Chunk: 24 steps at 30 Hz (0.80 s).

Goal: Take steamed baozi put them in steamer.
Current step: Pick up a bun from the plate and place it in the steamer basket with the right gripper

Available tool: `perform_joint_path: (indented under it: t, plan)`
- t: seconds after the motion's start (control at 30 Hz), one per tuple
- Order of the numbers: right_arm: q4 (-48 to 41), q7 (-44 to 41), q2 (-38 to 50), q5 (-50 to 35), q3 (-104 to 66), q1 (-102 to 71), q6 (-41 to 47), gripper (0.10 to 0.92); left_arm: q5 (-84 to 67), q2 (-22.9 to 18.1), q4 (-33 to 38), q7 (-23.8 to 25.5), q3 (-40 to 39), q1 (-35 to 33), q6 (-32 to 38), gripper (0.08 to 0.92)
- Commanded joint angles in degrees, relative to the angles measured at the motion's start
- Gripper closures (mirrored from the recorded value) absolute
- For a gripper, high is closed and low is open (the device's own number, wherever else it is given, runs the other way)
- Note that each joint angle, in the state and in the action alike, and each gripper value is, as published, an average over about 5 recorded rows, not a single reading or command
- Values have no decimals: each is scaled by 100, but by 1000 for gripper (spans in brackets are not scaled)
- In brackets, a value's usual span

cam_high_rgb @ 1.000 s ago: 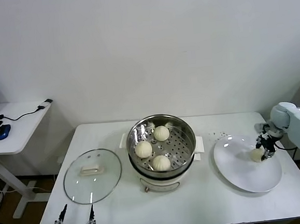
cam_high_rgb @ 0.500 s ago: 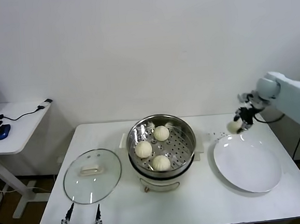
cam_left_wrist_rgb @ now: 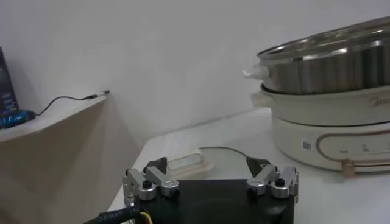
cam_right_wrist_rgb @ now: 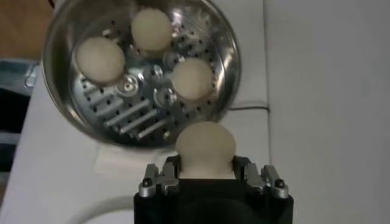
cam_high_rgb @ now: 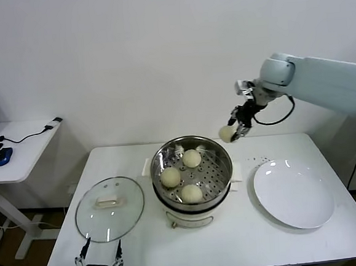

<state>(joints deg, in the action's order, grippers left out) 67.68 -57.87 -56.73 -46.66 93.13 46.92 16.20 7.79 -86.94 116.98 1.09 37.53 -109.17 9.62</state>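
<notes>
The right gripper [cam_high_rgb: 236,129] is held in the air above the far right rim of the steamer [cam_high_rgb: 192,172], and a steamed baozi [cam_high_rgb: 227,133] is pinched between its fingers. In the right wrist view the same bun [cam_right_wrist_rgb: 205,146] is seen clamped between the two pads, with the steamer's perforated tray [cam_right_wrist_rgb: 131,100] below it. Three baozi are seated on that tray: one at the far side [cam_high_rgb: 192,158], one at the left [cam_high_rgb: 170,177] and one at the near side [cam_high_rgb: 191,193]. A white plate [cam_high_rgb: 294,193] is set on the table [cam_high_rgb: 236,239] to the right of the steamer, and a glass lid [cam_high_rgb: 109,208] is laid flat to its left. The left gripper [cam_high_rgb: 99,263] is parked at the near left edge of the table, just near of the lid, with its fingers spread apart.
</notes>
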Motion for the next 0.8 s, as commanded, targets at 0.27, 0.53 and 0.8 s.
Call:
perform_joint_path:
  t: [0.27,0.53,0.8]
  plan:
    - [355,668,-1501,-1133,1353,239,356,448,-130,37,-66,-26,14,14,96,177]
    - [307,770,-1784,-1101,1615,0,351,448,-155,53,-131,-24,28,48,101,177]
    - [344,814,-1779,-996,1785,-84,346,443,-196,80,-197,-29,48,53,123,177]
